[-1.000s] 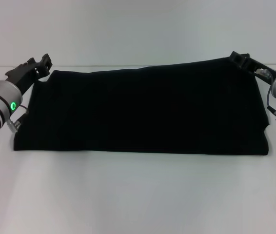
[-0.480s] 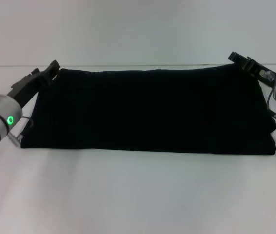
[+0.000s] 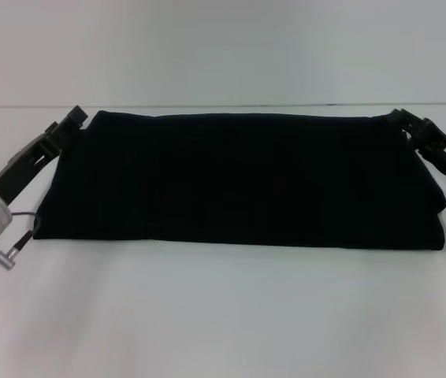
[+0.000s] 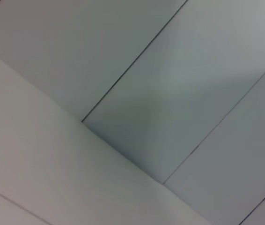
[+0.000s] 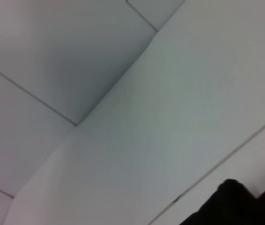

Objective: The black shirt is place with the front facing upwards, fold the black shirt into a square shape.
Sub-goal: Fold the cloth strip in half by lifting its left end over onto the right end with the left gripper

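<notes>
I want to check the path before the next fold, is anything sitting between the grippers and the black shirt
Nothing visible does. The left gripper is at the far left corner of the black shirt, the right gripper at its far right corner, with no other object between.

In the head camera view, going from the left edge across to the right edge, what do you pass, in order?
Left claw at the shirt's far left corner → black shirt spread wide across the white table → right claw at the shirt's far right corner.
</notes>
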You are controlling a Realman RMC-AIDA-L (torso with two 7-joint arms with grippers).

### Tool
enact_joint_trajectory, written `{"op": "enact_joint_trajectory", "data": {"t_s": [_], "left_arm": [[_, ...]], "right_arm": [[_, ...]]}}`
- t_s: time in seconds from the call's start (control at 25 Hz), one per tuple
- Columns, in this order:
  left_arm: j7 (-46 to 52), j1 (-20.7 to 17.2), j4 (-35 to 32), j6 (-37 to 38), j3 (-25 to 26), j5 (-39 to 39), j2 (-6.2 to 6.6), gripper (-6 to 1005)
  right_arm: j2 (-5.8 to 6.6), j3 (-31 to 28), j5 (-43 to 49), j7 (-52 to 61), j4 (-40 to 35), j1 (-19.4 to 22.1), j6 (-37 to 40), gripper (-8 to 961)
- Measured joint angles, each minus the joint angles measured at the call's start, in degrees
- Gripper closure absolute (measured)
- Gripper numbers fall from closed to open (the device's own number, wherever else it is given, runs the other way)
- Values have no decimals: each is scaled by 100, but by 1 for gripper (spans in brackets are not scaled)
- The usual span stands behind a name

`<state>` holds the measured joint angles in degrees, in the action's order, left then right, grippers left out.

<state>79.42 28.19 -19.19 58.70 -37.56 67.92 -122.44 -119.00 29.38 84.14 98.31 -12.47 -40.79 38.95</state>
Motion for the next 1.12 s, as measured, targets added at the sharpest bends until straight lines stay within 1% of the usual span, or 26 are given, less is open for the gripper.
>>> {"op": "enact_joint_trajectory", "data": {"t_s": [0.12, 0.2, 0.24, 0.32, 0.36, 0.4, 0.44, 0.52, 0.6, 0.68, 0.72, 0.8, 0.92, 1.0, 1.12], "left_arm": [[240, -166, 2, 290, -60, 55, 27, 334], [529, -261, 1, 484, -152, 162, 93, 328], [704, -307, -4, 567, -199, 220, 148, 325], [1245, -411, -16, 818, -320, 405, 319, 319], [1472, -456, -22, 933, -355, 482, 417, 316], [1770, -518, -21, 1082, -392, 595, 541, 313], [1984, -552, -29, 1177, -401, 678, 628, 310], [2676, -627, -111, 1354, -418, 1012, 851, 304], [3417, -675, -317, 1416, -415, 1550, 1039, 298], [4086, -681, -609, 1423, -386, 2226, 1153, 292], [4368, -671, -741, 1424, -366, 2558, 1186, 289], [4980, -623, -990, 1423, -332, 3131, 1234, 283], [5695, -526, -1147, 1443, -314, 3693, 1296, 189], [5993, -473, -1165, 1464, -314, 3896, 1322, 127], [6421, -431, -1160, 1465, -310, 4081, 1365, 131]], "right_arm": [[-8, -200, -17, 36, -4, 218, 272, 209], [7, -246, -12, -52, -43, 405, 732, 208], [15, -214, 12, -150, -88, 496, 1022, 207], [37, -62, 118, -459, -257, 717, 1841, 206], [47, 32, 182, -603, -361, 817, 2189, 205], [56, 137, 271, -738, -471, 899, 2527, 204], [77, 275, 407, -886, -600, 1000, 2892, 203], [127, 487, 702, -1076, -781, 1112, 3322, 202], [189, 641, 1069, -1281, -874, 1179, 3646, 200], [220, 718, 1384, -1561, -885, 1200, 3883, 199], [225, 738, 1551, -1760, -886, 1204, 4014, 198], [214, 756, 1843, -2151, -888, 1221, 4183, 122], [155, 758, 2122, -2803, -890, 1280, 4313, 7], [112, 760, 2231, -3210, -898, 1319, 4387, 7], [69, 766, 2292, -3594, -925, 1382, 4465, 7]]}}
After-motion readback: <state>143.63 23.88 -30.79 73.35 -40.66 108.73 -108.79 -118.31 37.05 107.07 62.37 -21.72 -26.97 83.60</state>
